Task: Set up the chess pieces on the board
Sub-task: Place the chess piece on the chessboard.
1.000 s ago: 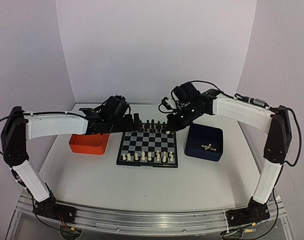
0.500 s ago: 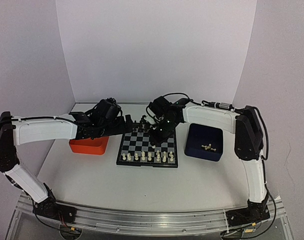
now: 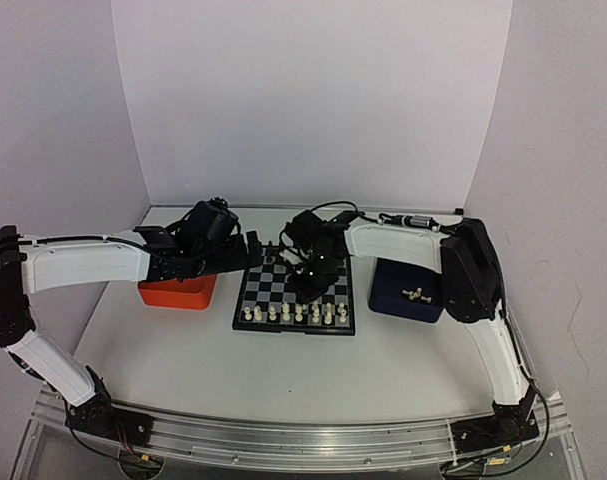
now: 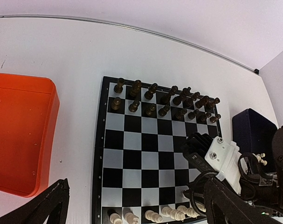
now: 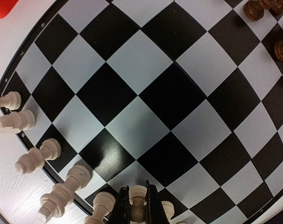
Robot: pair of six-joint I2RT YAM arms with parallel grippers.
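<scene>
right gripper (image 5: 137, 205) pinches a chess piece (image 5: 137, 192) at the board (image 5: 132, 107) edge.

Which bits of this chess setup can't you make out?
Top view: board squares under the right tool, hidden by it.
Left wrist view: white pieces, cut off by the bottom edge.
Right wrist view: base of the held piece, hidden between the fingers.
Top view: spare pieces in the blue tray, too small to identify.

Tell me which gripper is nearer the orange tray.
Left. Left gripper hangs at the board's left edge, beside the orange tray; right gripper is over the board's right side.
</scene>
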